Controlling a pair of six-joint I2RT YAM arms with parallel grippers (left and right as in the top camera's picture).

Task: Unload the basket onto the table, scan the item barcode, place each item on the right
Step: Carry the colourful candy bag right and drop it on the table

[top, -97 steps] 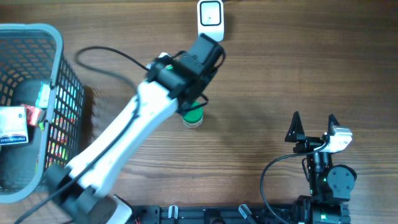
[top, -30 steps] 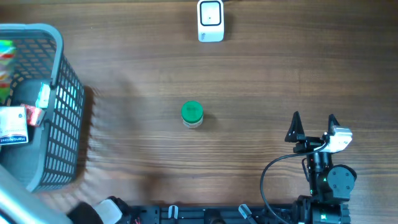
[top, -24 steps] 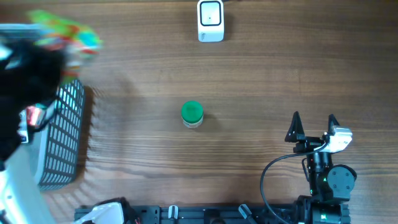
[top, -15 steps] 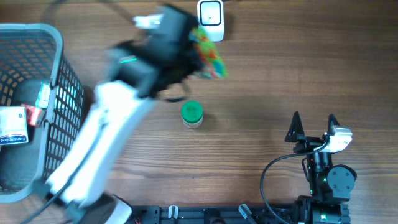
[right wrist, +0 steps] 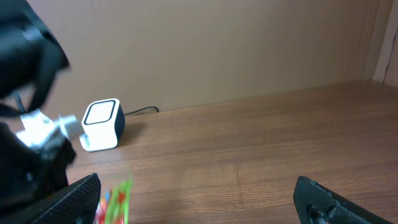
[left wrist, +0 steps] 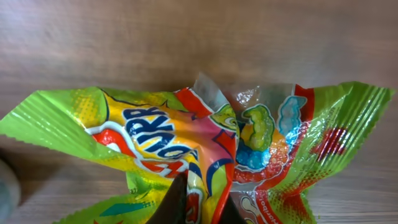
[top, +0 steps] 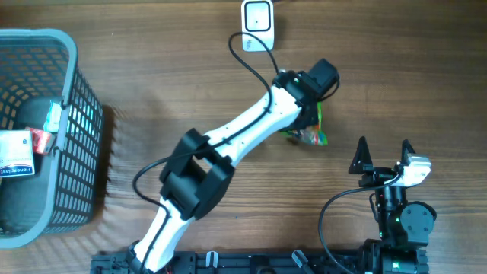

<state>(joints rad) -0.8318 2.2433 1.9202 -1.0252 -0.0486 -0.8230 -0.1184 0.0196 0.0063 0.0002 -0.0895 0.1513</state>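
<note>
The item is a crinkled green, yellow and red candy bag [top: 310, 136], filling the left wrist view [left wrist: 261, 143]; no barcode shows on it. My left gripper [top: 307, 116] is shut on a fold of the bag, its dark fingertips [left wrist: 171, 205] pinching the bag's lower edge. The bag hangs just above the wood, right of the table's middle. The white scanner [top: 258, 25] stands at the far edge, behind the bag, and also shows in the right wrist view [right wrist: 101, 124]. My right gripper [top: 383, 143] stands open near the front right, with nothing between its fingers [right wrist: 81, 199].
A grey mesh basket [top: 72, 46] at the far left holds a white packet [top: 15, 156] and other goods. The left arm [top: 228, 144] stretches diagonally across the table's middle. The arm's own cable [top: 243, 57] runs along it.
The left arm lifted the candy bag out of the basket, swung it past the scanner and now holds it lower and further right. The right arm has not moved.
</note>
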